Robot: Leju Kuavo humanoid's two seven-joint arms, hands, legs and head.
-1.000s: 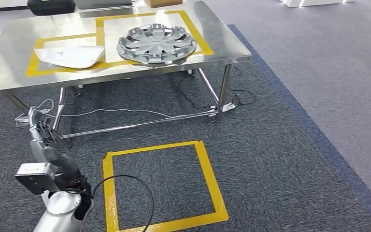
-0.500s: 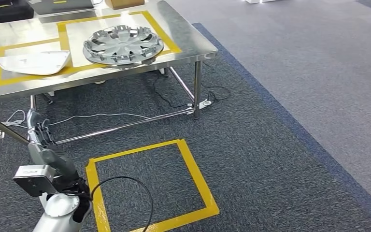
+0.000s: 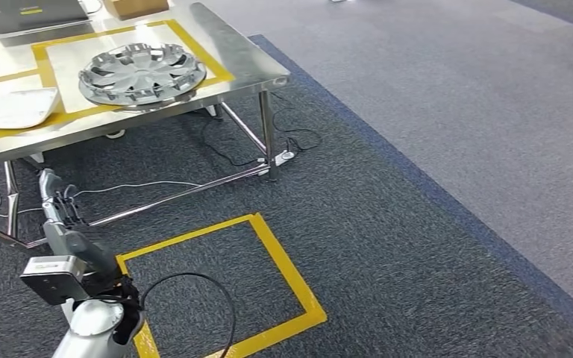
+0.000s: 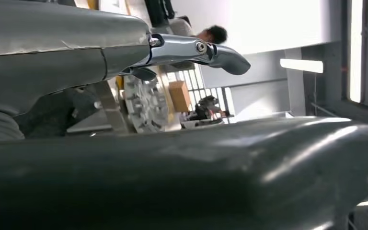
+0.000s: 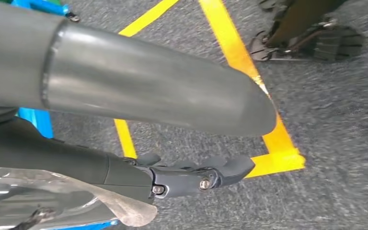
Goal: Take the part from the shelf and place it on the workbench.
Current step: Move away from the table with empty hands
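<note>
A silver wheel cover [image 3: 142,72] lies inside a yellow taped frame on the steel workbench [image 3: 246,60]. Beside it on the bench lies a white curved part [image 3: 11,107]. My left hand [image 3: 58,209] hangs below the bench's edge, fingers stretched out and holding nothing. The left wrist view looks past its fingers [image 4: 206,50] to the wheel cover [image 4: 143,103]. My right hand [image 5: 191,175] hangs over the carpet with thumb and fingers apart and nothing between them. A pale glossy sheet-like thing [image 5: 76,196] lies close by its fingers; what it is I cannot tell.
A yellow taped square [image 3: 283,268] marks the dark carpet in front of me. Cables [image 3: 134,184] trail under the bench among its legs. A cardboard box [image 3: 136,6] and a laptop [image 3: 30,13] sit at the bench's far side. A person [image 4: 215,33] is far off. Blue edges [image 5: 33,122] are beside my right arm.
The whole picture has slid left, so the camera has turned right, away from the bench. The left hand keeps its place in the picture, still holding nothing.
</note>
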